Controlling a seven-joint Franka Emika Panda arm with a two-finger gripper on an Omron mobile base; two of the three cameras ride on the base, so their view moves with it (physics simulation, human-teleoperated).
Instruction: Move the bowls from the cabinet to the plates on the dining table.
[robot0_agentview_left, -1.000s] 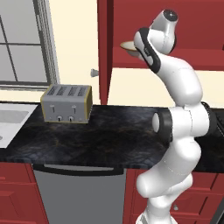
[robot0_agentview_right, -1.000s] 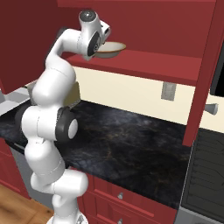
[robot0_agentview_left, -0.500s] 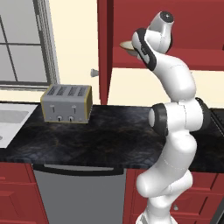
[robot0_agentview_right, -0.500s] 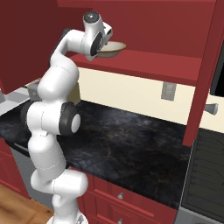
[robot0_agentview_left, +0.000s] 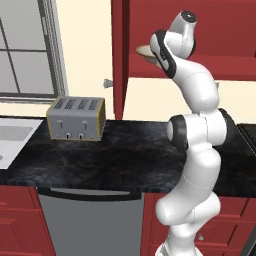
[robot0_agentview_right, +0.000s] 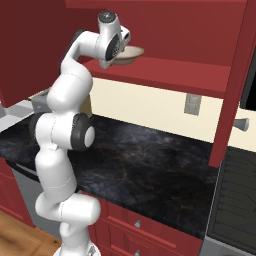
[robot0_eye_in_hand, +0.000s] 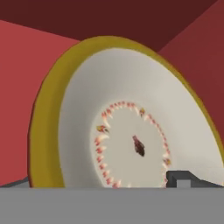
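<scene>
Since the earlier frame: elbow swung outward, hand little shifted, bowl slightly shifted. Pincer: raised to the cabinet shelf, fingers spread wide, nothing clamped. Bowl: cream with tan rim, on the shelf edge directly ahead of the pincer, its inside facing the hand camera at close range; contact cannot be told. Risks, as judged: advancing further may shove the bowl deeper or tip it off the shelf onto the counter below; closing on the sloped rim alone may let it slip.
</scene>
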